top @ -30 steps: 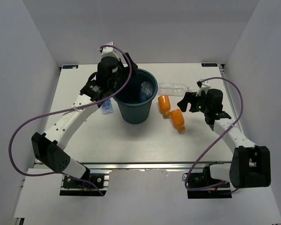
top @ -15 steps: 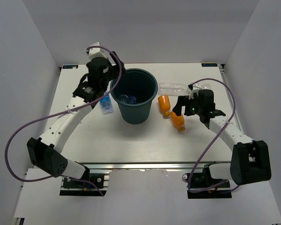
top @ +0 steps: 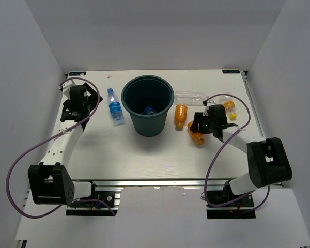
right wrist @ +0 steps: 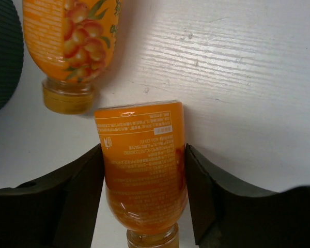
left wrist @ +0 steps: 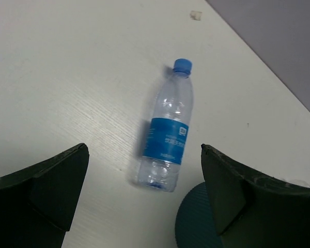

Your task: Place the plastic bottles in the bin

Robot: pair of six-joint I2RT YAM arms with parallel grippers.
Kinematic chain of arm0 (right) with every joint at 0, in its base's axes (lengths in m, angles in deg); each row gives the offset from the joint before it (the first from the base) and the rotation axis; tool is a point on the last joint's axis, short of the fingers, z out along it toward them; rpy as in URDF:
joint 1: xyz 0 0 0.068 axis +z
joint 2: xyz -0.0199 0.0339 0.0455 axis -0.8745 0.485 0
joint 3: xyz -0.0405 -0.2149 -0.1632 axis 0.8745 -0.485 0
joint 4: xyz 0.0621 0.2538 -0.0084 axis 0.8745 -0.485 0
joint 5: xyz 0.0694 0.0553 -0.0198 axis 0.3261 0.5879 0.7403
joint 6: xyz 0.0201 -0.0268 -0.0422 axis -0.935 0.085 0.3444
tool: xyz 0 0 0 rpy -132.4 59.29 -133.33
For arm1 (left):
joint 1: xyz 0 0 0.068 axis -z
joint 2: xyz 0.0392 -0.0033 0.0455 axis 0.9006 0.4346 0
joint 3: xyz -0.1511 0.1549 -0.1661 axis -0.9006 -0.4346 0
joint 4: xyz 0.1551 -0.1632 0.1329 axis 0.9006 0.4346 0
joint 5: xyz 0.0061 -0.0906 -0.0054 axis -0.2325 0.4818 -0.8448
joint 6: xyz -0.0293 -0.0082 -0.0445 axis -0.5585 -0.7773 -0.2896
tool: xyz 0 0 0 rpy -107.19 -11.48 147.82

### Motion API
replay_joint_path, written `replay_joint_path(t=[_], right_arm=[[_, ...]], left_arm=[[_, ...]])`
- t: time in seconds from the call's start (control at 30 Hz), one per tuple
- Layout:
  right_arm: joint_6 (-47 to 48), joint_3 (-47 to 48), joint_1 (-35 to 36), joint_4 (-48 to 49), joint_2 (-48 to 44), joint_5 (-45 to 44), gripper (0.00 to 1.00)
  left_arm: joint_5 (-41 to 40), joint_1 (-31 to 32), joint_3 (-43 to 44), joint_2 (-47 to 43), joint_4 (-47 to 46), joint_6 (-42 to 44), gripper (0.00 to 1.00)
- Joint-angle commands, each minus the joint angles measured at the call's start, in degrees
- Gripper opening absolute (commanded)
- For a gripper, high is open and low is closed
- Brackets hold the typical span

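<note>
The dark teal bin (top: 134,95) stands mid-table with one clear bottle (top: 149,110) lying inside. A blue-labelled bottle (top: 114,107) (left wrist: 167,135) lies left of the bin. My left gripper (top: 84,105) (left wrist: 143,151) hovers open well above and left of it, holding nothing. Two orange bottles lie right of the bin. The farther one (top: 181,115) (right wrist: 72,41) is free. My right gripper (top: 197,129) (right wrist: 144,155) is shut on the nearer orange bottle (top: 197,135) (right wrist: 142,170), which rests on the table. A clear unlabelled bottle (top: 194,96) lies behind them.
A small orange item (top: 229,107) lies on the table right of my right wrist. The bin's ribbed wall (left wrist: 194,225) (right wrist: 0,57) shows at the edge of both wrist views. White walls close in the table on three sides.
My left arm pulled back from above the bin to the far left, still open. My right gripper moved left and down onto the nearer orange bottle and shut on it.
</note>
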Motion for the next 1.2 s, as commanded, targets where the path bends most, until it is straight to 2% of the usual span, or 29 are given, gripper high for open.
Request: replay_joint_path(t=[0.0, 0.03, 0.13, 0.23, 0.3, 0.4, 0.43, 0.57, 0.67, 0.73, 0.77, 0.87, 0.9, 0.97, 1.0, 1.17], right_arm=[[-2.31, -1.88, 0.42, 2.26, -1.68, -2.16, 0.58], [-2.49, -2.06, 0.42, 2.18, -2.56, -2.41, 0.54], [-3.1, -1.71, 0.42, -0.09, -8.27, -4.34, 0.42], [-2.93, 0.91, 0.42, -2.47, -15.48, -5.67, 0.41], [-2.49, 3.2, 0.51, -2.57, -20.12, -3.49, 0.4], [-2.58, 10.14, 0.86, -0.03, -23.14, 5.91, 0.39], [-2.93, 12.07, 1.3, 1.38, -23.14, 11.67, 0.39], [-2.93, 25.52, 5.6, 7.71, -18.41, 20.77, 0.4], [-0.31, 31.67, 11.22, 9.21, -12.36, 21.05, 0.42], [2.15, 38.43, 15.88, 5.8, -8.57, 16.42, 0.43], [5.91, 40.81, 18.85, 4.05, -4.55, 14.83, 0.47], [9.63, 49.42, 22.3, -2.81, 2.75, 10.33, 0.61], [9.64, 51.27, 22.48, -4.22, 4.09, 9.8, 0.69], [9.38, 54.36, 22.84, -7.04, 6.03, 8.57, 0.76], [8.94, 54.54, 22.92, -6.96, 6.04, 8.13, 0.89], [9.28, 51.04, 22.92, -5.12, 2.19, 5.41, 0.89]], left_arm=[[4.64, -2.93, -1.63, 0.0, -1.56, -1.33, 0.98], [5.79, -5.2, -2.41, 0.26, -2.18, -1.42, 0.98], [9.4, -6.63, -3.74, 1.32, -4.46, -1.24, 0.98], [10.28, -7.16, -3.74, 2.72, -4.73, -0.01, 0.98], [11.51, -7.77, -3.83, 4.04, -4.47, 0.6, 0.98], [13.18, -8.39, -4.97, 5.01, -5.61, 1.13, 0.98], [13.62, -8.39, -5.32, 5.1, -5.96, 1.22, 0.98], [15.38, -8.39, -5.85, 5.01, -6.75, 1.83, 0.98], [14.86, -8.39, -6.2, 4.66, -7.02, 2.27, 0.98], [14.77, -8.39, -6.2, 4.14, -7.28, 2.28, 0.98], [15.55, -8.39, -6.11, 4.05, -7.54, 2.45, 0.98], [16.26, -8.39, -6.03, 3.52, -7.81, 2.89, 0.98], [15.91, -8.39, -6.11, 3.52, -7.72, 3.06, 0.98], [14.95, -8.39, -6.03, 3.69, -7.19, 3.15, 0.98], [14.51, -8.48, -6.11, 3.61, -7.19, 3.33, 0.98], [16.17, -8.48, -6.2, 4.05, -7.8, 3.51, 0.98]])
